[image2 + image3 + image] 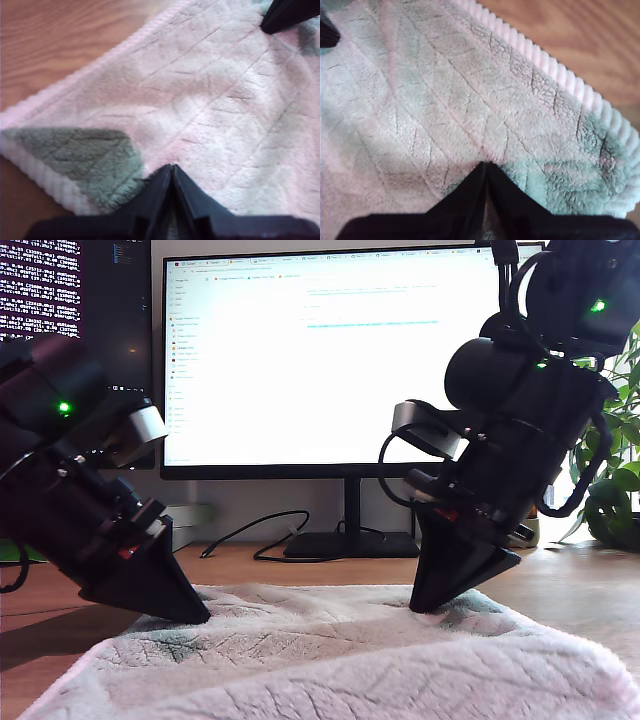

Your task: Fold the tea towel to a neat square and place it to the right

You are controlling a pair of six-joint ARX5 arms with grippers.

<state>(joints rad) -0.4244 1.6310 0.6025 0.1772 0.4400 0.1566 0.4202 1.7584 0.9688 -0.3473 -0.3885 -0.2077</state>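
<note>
on the tabletop (590,585) before the monitor (330,355), tea towel (340,660) lies flat. first end effector (171,167) and second end effector (484,165), jaws closed, tips pressed near far corners at ten and two o'clock, presumably pinching for a fold.

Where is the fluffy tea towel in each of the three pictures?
Exterior view: the tea towel lies flat across the wooden table, filling the bottom of the picture, under both black tools.
First wrist view: it fills most of the picture, with a grey-green patch beside my first gripper.
Second wrist view: it fills most of the picture ahead of my second gripper.
Shared landmark: the ribbed corded edge next to bare wood.
</note>
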